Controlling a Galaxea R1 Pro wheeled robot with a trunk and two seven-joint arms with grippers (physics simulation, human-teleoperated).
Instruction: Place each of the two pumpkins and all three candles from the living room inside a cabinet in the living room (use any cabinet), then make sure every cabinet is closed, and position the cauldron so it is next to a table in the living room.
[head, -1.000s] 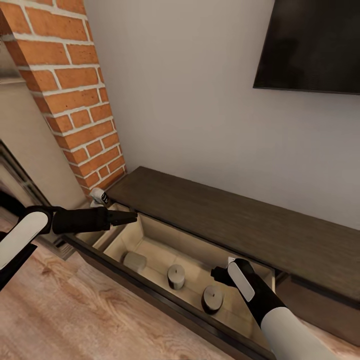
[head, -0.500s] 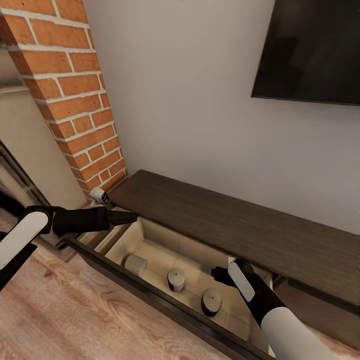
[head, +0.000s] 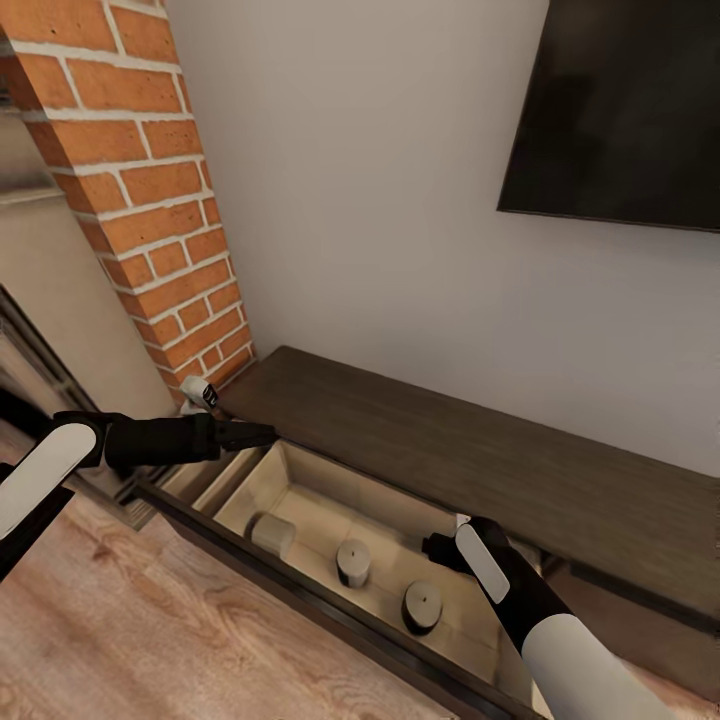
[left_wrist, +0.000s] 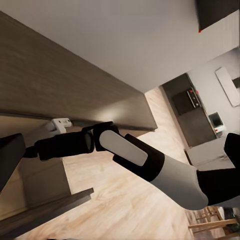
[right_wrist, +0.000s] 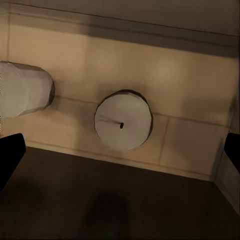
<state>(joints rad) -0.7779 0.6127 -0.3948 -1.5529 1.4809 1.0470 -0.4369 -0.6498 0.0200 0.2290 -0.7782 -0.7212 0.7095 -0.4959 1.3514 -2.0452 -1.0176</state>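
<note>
Against the pale wall, below a dark screen (head: 620, 110), the long low cabinet (head: 480, 450) is seen with one drawer (head: 330, 520) pulled open. Three candles are held in that drawer: one (head: 271, 533) lying on its side toward the brick column (head: 150, 200), one (head: 353, 561) standing upright in the middle, and one (head: 422, 605) upright and darker in shade, nearest the right arm. All three are set apart from each other on the drawer floor. The left gripper (head: 250, 434) is held level above the drawer end nearest the brick column, its fingers drawn close together with nothing between them. The right gripper (head: 436, 548) is held above the drawer beside the darker candle; in the right wrist view its two dark fingertips (right_wrist: 10, 155) are spread wide at either edge, and nothing is gripped. Between them an upright candle (right_wrist: 123, 126) is seen from above with its wick, and the middle candle (right_wrist: 25, 95) beside it. A small white device (head: 200, 391) rests at the foot of the brick column, beside the cabinet end. Wooden floor (head: 150, 650) is seen before the cabinet.
</note>
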